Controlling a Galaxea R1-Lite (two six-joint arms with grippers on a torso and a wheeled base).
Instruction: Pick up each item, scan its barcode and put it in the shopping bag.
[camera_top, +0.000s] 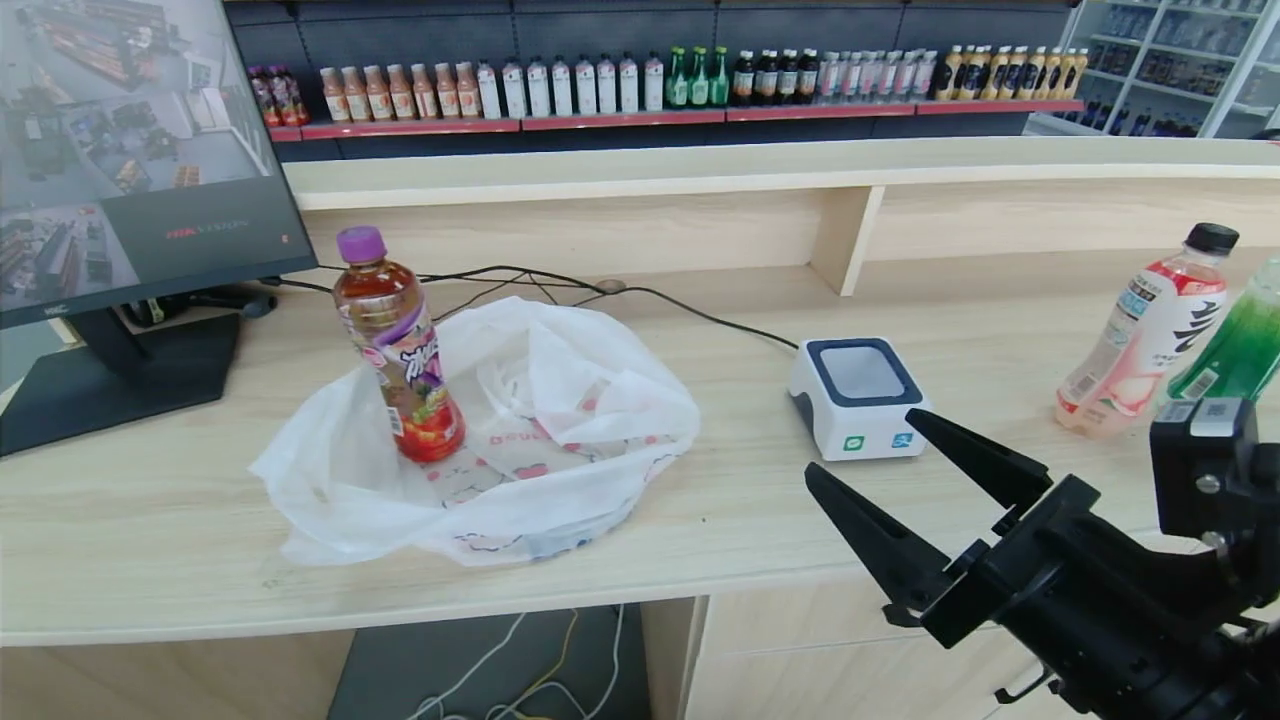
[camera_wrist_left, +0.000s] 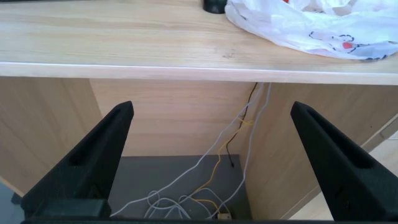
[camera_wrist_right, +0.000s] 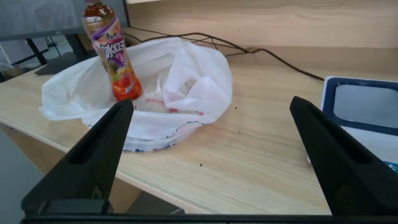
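A tea bottle with a purple cap (camera_top: 400, 350) stands upright inside the open white shopping bag (camera_top: 560, 420) on the wooden counter. The white barcode scanner (camera_top: 858, 395) sits to the bag's right. Farther right stand a peach drink bottle (camera_top: 1145, 335) and a green bottle (camera_top: 1240, 345). My right gripper (camera_top: 865, 445) hangs open and empty over the counter's front edge, just before the scanner. Its wrist view shows the tea bottle (camera_wrist_right: 112, 53), the bag (camera_wrist_right: 186, 81) and the scanner (camera_wrist_right: 364, 112) ahead of the right gripper (camera_wrist_right: 211, 106). My left gripper (camera_wrist_left: 211, 118) is open and empty below the counter's edge, with the bag (camera_wrist_left: 311, 25) above it.
A monitor (camera_top: 130, 150) on a black stand fills the counter's left end. A black cable (camera_top: 700, 312) runs behind the bag to the scanner. A raised ledge (camera_top: 700, 170) borders the back. Loose cables (camera_wrist_left: 205, 180) hang under the counter.
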